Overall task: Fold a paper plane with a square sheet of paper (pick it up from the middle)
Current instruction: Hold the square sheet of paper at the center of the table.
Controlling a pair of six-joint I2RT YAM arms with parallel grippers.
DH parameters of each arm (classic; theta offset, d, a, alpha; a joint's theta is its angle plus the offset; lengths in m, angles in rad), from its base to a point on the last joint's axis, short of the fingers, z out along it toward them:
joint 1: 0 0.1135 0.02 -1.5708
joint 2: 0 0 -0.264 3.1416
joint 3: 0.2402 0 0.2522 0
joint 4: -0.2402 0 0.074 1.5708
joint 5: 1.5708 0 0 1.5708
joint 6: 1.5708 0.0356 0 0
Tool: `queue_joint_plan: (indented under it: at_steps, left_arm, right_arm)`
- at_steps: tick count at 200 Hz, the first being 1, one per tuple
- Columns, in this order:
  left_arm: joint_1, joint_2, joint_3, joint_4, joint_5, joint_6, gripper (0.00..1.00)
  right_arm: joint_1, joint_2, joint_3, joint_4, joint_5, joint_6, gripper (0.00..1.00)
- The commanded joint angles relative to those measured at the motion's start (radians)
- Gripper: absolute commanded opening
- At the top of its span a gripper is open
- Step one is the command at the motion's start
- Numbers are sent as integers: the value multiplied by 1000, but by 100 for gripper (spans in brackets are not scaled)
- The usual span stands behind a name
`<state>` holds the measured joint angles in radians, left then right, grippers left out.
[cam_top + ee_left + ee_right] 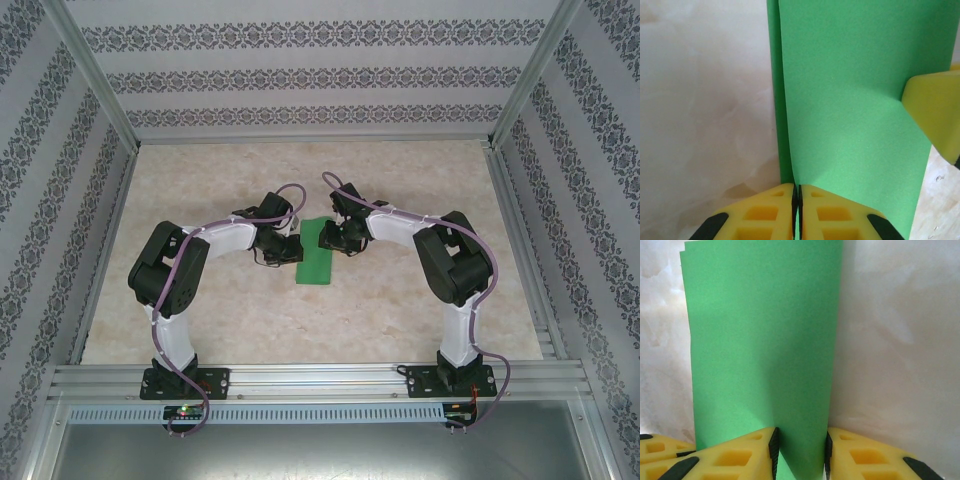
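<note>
Yellow fingers of the left tool (796,210) sit closest to the lens, closed to a hairline on one long edge of the square sheet of paper (850,100). Green shows in the gap. The sheet lies doubled into a long green strip on the table (700,100), midway between the two arms. That pinch likely holds the two layers, slightly out of line along this side, so they do not slide. The right tool (800,440) stands partly open astride the opposite long edge, one finger (935,110) over the paper, probably to steady it or press the crease. Whether it truly grips, I cannot tell. No brand, label or writing is legible anywhere.
</note>
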<state>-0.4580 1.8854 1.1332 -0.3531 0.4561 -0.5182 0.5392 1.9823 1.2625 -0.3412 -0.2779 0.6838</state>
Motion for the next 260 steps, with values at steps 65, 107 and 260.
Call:
queue_joint_plan:
  at_steps: [65, 107, 260]
  left_arm:
    - [1, -42, 44, -106, -57, 60, 20]
    - [2, -62, 56, -127, -66, 67, 25]
    - [58, -182, 17, -139, -107, 41, 34]
  right_arm:
    - [14, 27, 25, -50, 32, -53, 30]
    - [19, 30, 30, -55, 36, -56, 30]
    - [47, 56, 84, -121, 81, -86, 33]
